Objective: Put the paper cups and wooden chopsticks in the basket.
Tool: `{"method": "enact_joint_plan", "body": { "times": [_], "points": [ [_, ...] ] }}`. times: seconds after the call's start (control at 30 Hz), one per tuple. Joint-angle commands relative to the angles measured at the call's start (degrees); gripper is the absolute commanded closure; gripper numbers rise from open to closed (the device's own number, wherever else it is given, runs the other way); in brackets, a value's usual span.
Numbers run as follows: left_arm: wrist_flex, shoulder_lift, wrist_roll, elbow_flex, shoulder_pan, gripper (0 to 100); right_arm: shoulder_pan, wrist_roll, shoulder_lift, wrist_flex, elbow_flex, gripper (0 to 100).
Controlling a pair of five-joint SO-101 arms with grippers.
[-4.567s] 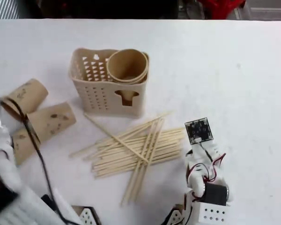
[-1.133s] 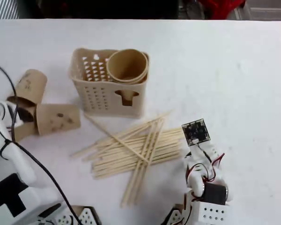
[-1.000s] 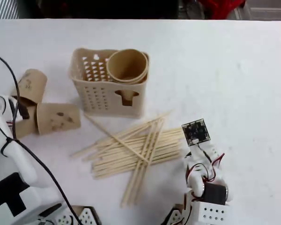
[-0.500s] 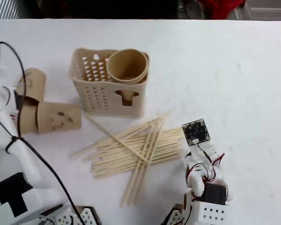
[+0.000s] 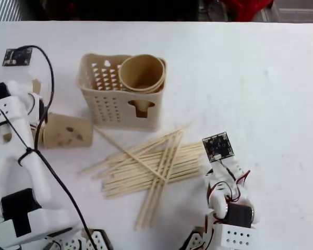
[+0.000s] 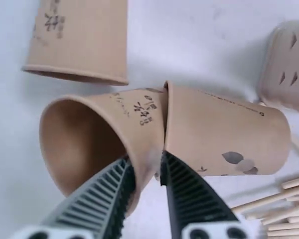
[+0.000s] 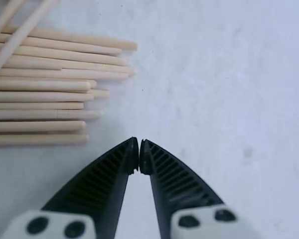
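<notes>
Left pincer (image 6: pixel 145 160) has pushed forward, pinching the rim of a paper cup (image 6: pixel 134 113); right pincer (image 7: pixel 139 144) stays pressed together.

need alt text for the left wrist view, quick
The left gripper pinches the wall of a paper cup lying on its side, one finger inside its mouth, one outside. A second cup lies against it, a third cup lies apart, and a corner of the basket and the ends of some chopsticks show nearby.

Matt paper cups (image 6: pixel 224 134), bare wooden chopsticks (image 5: pixel 151 166), matt plastic basket (image 5: pixel 107 110).
</notes>
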Motion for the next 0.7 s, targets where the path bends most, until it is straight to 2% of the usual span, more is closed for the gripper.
{"method": "enact_joint_plan", "body": {
  "times": [0.0, 0.13, 0.27, 0.5, 0.67],
  "points": [
    [-3.96, -0.22, -0.88, 2.29, 2.59, 90, -0.48, 0.44, -0.22, -0.22, -0.35, 97.4],
    [-4.75, -0.84, -0.88, 2.46, 2.95, 99, -0.48, 0.44, -0.22, -0.22, -0.35, 97.4],
    [2.64, -0.84, -0.88, -5.54, 2.24, 98, -0.48, 0.44, -0.22, -0.22, -0.35, 97.4],
    [19.52, -0.84, -0.88, -30.07, 2.15, 98, -0.48, 0.44, -0.22, -0.22, -0.35, 97.4],
    [21.71, -0.84, 0.35, -48.97, 6.81, 98, -1.8, 0.44, -0.22, -0.22, -0.09, 97.4]
  ]
}}
